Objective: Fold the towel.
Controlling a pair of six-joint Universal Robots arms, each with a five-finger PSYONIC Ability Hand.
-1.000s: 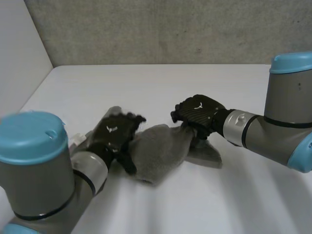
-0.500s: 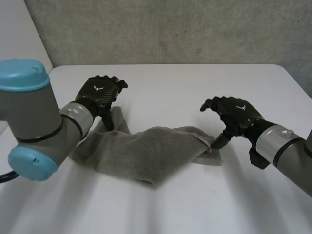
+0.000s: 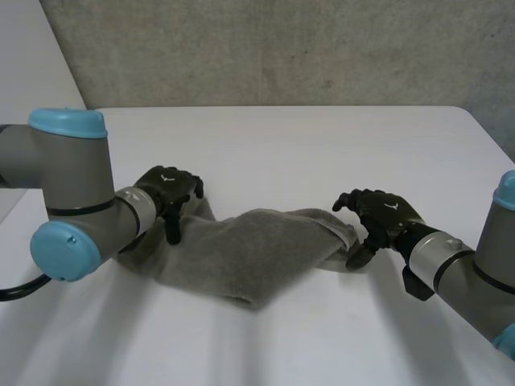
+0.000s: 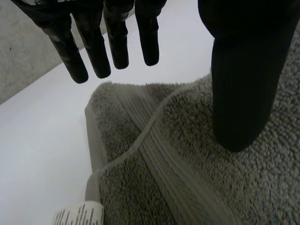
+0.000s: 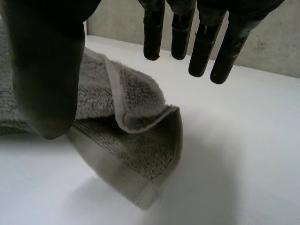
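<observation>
Lowered since 0.5 s ago, left hand (image 3: 167, 186) and right hand (image 3: 378, 213) are held slack, gripping nothing, at opposite ends of the crumpled towel (image 3: 257, 249); corner grasps are judged needed next.

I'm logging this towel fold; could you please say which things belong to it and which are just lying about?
Job: grey towel, left hand open at one end, right hand open at the other.
Just there: white table, grey wall.
</observation>
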